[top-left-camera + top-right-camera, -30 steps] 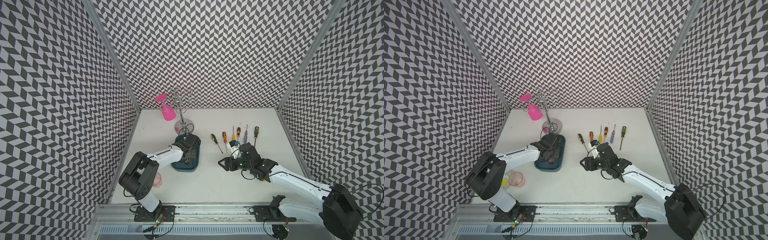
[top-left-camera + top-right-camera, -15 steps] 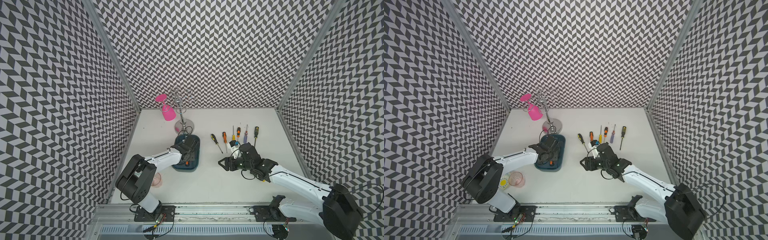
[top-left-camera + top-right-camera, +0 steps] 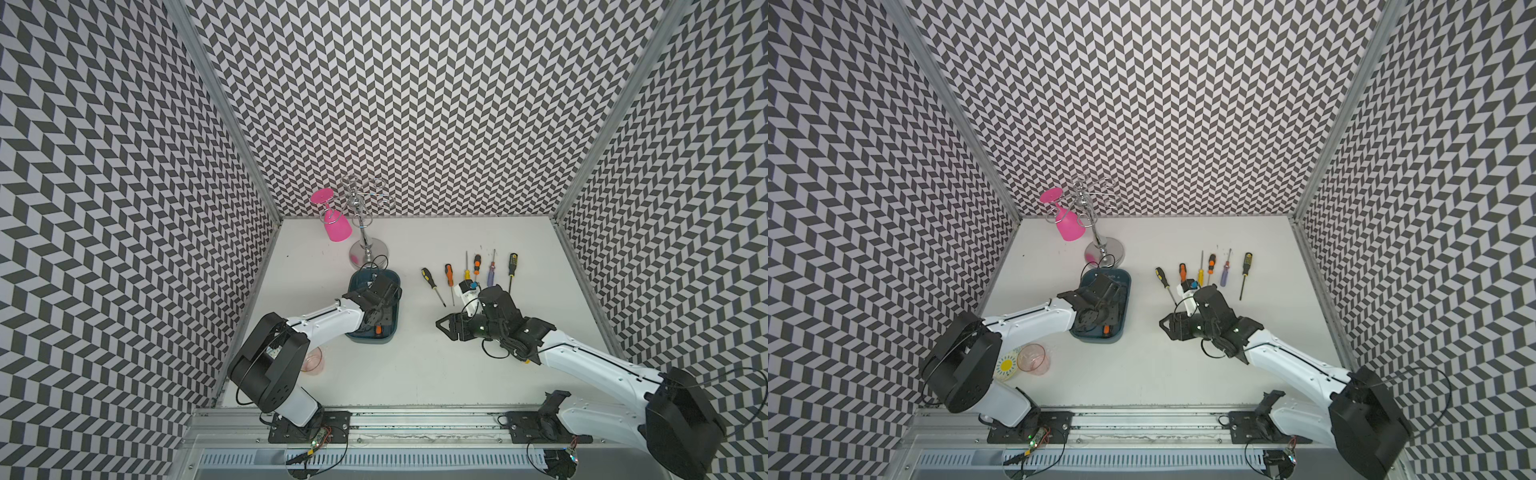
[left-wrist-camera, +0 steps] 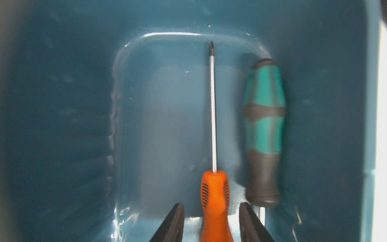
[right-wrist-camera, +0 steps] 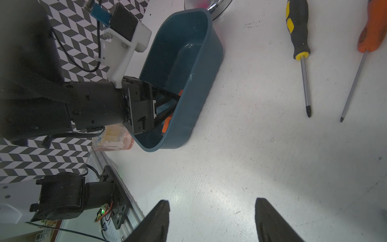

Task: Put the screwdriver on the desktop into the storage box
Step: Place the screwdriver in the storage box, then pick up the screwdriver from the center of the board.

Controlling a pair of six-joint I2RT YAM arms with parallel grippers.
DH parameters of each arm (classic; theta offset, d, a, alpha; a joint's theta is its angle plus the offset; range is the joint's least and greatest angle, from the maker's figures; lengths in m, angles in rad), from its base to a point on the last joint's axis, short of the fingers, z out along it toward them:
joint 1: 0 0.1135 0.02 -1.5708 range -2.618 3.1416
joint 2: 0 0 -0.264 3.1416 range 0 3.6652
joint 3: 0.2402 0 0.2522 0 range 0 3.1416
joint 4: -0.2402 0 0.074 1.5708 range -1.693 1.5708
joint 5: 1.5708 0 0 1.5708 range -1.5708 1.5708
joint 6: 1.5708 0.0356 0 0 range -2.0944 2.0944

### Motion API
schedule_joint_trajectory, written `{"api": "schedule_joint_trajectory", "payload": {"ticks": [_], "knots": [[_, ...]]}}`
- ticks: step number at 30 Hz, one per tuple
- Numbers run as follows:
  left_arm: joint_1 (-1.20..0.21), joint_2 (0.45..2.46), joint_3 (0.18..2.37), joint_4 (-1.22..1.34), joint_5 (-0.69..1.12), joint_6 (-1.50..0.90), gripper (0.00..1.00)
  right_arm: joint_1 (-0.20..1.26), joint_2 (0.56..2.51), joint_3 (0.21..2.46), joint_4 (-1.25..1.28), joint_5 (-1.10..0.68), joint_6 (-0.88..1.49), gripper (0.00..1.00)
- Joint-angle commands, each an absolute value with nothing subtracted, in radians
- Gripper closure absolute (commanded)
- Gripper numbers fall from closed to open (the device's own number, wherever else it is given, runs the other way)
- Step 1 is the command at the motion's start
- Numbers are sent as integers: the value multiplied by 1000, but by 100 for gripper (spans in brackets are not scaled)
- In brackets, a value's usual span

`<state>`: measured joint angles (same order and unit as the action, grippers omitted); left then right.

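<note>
While the left gripper (image 4: 211, 204) sits inside the storage box (image 5: 199, 100), its fingers (image 4: 173, 226) stand apart, flanking the orange screwdriver (image 4: 214, 194) lying on the box floor; at three o'clock, the right gripper (image 5: 212, 200) gapes empty above the desktop (image 3: 415, 374).

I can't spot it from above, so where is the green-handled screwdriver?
The left wrist view shows the green-handled screwdriver lying inside the storage box, along one side wall, beside the orange-handled screwdriver that lies between the open jaws of the left gripper.
</note>
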<state>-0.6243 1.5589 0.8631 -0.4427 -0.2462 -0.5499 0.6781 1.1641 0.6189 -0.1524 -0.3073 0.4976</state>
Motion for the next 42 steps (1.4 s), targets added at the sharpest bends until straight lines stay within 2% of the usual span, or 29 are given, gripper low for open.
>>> {"api": "schedule_joint_trajectory", "payload": {"ticks": [1,10,27,31,36,42], "knots": [[-629,1542,891,-457,-260,-550,54,686,1140,610,-118,-300,498,32],[-632,1488,887,-457,-242,-551,54,686,1138,624,-141,-279,490,31],[-674,1182,775,-358,-56,-617,46,684,1126,693,-247,-90,445,27],[-690,1128,717,-324,-39,-635,46,684,1171,721,-235,-67,432,30],[-690,1052,648,-301,-23,-675,46,681,1273,783,-218,-32,404,40],[-690,956,580,-294,-35,-716,45,668,1471,952,-274,21,358,38]]}}
